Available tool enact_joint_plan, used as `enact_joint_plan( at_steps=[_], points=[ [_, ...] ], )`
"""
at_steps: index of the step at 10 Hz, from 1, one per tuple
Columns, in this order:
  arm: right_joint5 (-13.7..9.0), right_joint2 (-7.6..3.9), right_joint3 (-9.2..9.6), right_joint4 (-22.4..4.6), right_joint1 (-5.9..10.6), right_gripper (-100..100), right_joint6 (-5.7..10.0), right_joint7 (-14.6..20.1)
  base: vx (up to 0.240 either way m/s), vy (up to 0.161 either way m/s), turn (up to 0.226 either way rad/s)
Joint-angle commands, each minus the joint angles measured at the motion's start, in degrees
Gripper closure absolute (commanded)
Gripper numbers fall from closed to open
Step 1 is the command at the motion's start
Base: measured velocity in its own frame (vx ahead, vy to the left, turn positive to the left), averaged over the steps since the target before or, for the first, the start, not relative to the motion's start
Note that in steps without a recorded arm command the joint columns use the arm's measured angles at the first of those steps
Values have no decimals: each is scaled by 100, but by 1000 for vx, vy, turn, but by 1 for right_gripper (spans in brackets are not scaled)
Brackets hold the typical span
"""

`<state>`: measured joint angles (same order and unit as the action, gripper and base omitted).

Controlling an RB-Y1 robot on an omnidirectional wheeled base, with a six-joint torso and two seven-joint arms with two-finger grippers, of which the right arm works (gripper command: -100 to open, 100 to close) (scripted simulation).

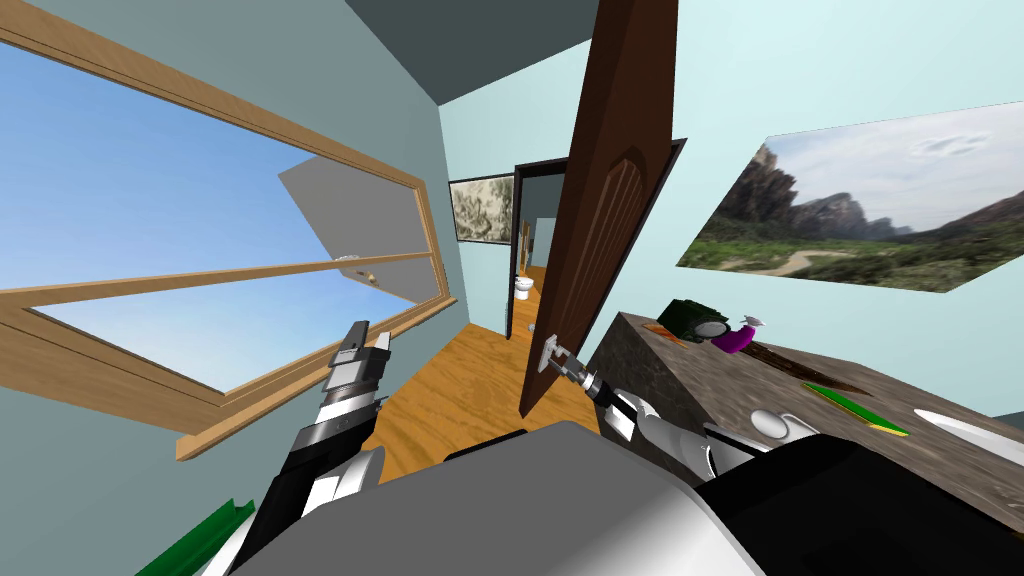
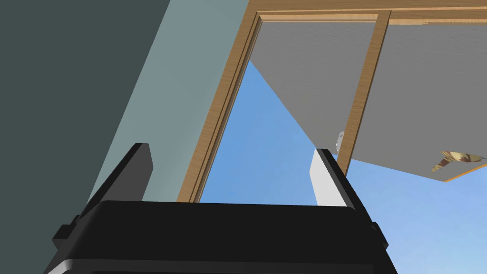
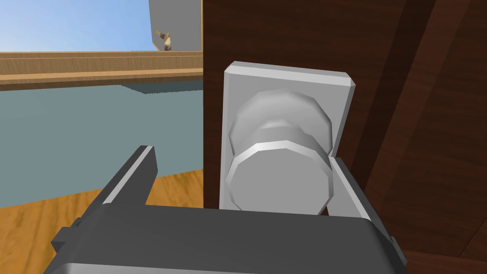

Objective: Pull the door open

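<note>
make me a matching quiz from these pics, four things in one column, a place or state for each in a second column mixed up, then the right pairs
Things
1. door
2. door knob
3. left gripper
4. purple object

Places or states
A. on the counter, near the wall
B. dark brown, standing ajar
C. jaws open, raised in front of the window
D. grey, between the open jaws of the right gripper

Pairs: 1-B, 2-D, 3-C, 4-A
</note>
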<state>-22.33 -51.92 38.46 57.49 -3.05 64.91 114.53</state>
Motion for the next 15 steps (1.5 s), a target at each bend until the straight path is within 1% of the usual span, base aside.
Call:
enact_joint_plan(
  at_steps=[1, 2, 3, 5, 6, 9, 10, 15],
  points=[
    [110, 72, 171, 8, -75, 100, 197, 24, 69, 38, -51],
    [149, 48, 212, -59, -110, 100, 371, 45, 81, 57, -51],
    [168, 36, 232, -93, -127, 100, 458, 56, 60, 47, -53],
    [168, 36, 232, -93, -127, 100, 458, 56, 11, 11, 10],
    [187, 24, 253, -126, -145, 100, 546, 66, 5, 12, -4],
    [187, 24, 253, -126, -145, 100, 546, 66, 8, 0, -6],
    [207, 12, 274, -161, -163, 100, 633, 77, 16, 15, -17],
    [207, 12, 274, -161, -163, 100, 633, 77, 4, 0, -3]
  ],
)
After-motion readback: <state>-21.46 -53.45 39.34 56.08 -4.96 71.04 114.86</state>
